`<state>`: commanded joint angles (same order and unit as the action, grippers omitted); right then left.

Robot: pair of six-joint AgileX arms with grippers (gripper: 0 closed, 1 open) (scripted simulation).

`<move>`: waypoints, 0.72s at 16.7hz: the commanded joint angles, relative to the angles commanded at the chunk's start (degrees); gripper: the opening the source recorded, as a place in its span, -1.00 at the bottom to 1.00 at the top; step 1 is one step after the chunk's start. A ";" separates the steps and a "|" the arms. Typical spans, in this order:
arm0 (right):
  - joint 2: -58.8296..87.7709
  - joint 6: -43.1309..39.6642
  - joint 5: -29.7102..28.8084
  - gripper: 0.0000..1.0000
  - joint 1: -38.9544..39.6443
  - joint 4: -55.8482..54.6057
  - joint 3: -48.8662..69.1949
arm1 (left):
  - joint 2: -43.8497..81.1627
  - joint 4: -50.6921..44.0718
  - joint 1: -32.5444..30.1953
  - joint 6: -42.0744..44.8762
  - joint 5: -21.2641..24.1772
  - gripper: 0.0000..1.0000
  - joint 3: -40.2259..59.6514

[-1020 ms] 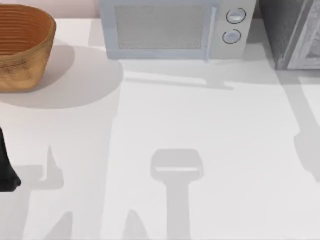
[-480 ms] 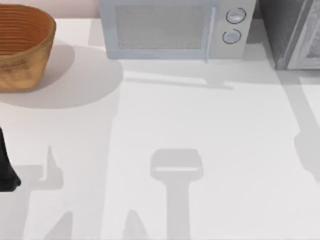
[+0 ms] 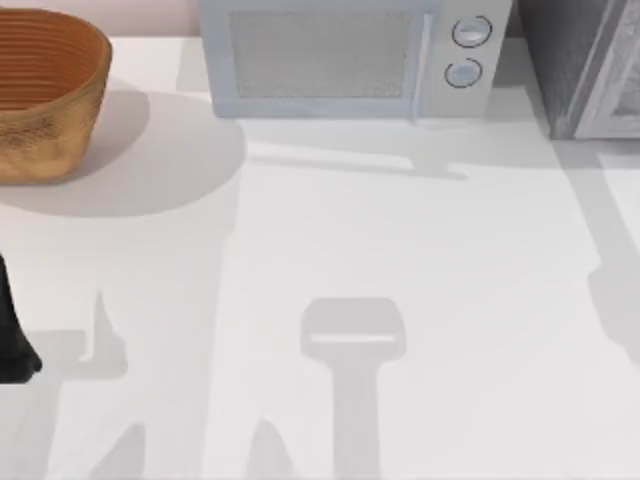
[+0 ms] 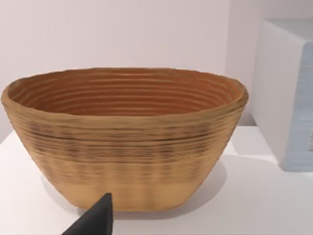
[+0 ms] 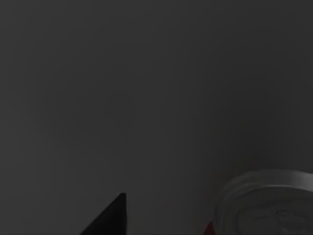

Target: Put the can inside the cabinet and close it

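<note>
Right gripper [image 5: 110, 218]: a single dark tip of it shows in the right wrist view, so I can't tell whether it's apart, together or clamped on anything. That view is dim, with a flat dark grey surface ahead of the gripper. The can [image 5: 269, 208] sits just beside the gripper: silver ridged top and a sliver of red at its edge. I can't tell whether the two touch.

Left gripper [image 4: 95, 218]: same story, one dark tip in the left wrist view, state unreadable. Straight ahead of it and near stands the woven basket [image 4: 124, 142], upright on the white bench [image 4: 254, 196]. The side of the white microwave [image 4: 286, 93] is just beyond the basket, off to one side.

Top view: left arm [image 3: 12, 335] is parked at the left edge of the bench [image 3: 400, 240]. The basket [image 3: 45, 95] is at the back, on that arm's side. The microwave [image 3: 350, 60] is at back centre, door and two round dials facing front. The cabinet [image 3: 572, 60] is at the back right corner, well apart from the left arm: dark speckled side, paler framed door panel [image 3: 622, 85]. I can't tell from here whether that door is open or closed. An arm shadow [image 3: 352, 335] lies mid-bench.
</note>
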<state>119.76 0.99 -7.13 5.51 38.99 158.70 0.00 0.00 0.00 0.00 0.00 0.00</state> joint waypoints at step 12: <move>-11.60 -1.27 1.99 1.00 -0.41 -5.36 -12.35 | 0.00 0.00 0.00 0.00 0.00 1.00 0.00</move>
<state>108.16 -0.28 -5.13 5.10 33.63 146.35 0.00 0.00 0.00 0.00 0.00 0.00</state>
